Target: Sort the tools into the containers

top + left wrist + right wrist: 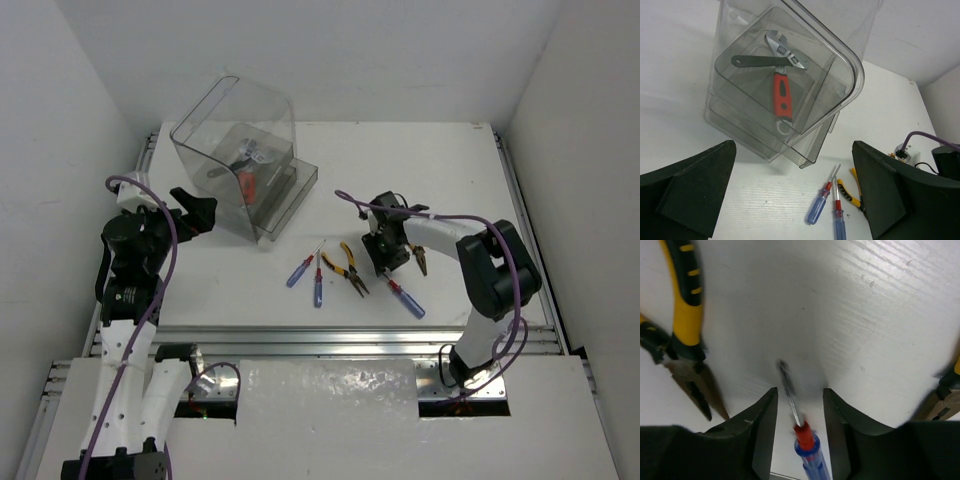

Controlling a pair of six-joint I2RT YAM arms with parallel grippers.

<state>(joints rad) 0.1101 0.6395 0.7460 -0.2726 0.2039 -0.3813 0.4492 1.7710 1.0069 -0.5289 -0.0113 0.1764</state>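
The clear container [200, 130] stands at the back left with a red-handled adjustable wrench [782, 95] and a black-handled wrench [755, 61] lying in its tray. My left gripper [195, 212] hovers wide open beside it, nothing between its fingers [690, 190]. Two blue-and-red screwdrivers [300, 270] [318, 285] and yellow pliers [345, 268] lie mid-table. My right gripper [800, 392] is low over a third screwdriver [807, 440]. Its jaws stand apart on either side of the blurred shaft, with a gap on both sides. A second pair of pliers [420, 258] lies just right of it.
The container is open and its lower trays [812, 150] jut toward the screwdrivers [817, 207]. Purple cables [440, 215] run along both arms. White walls close in the table on three sides, and a metal rail [350, 335] runs along the near edge.
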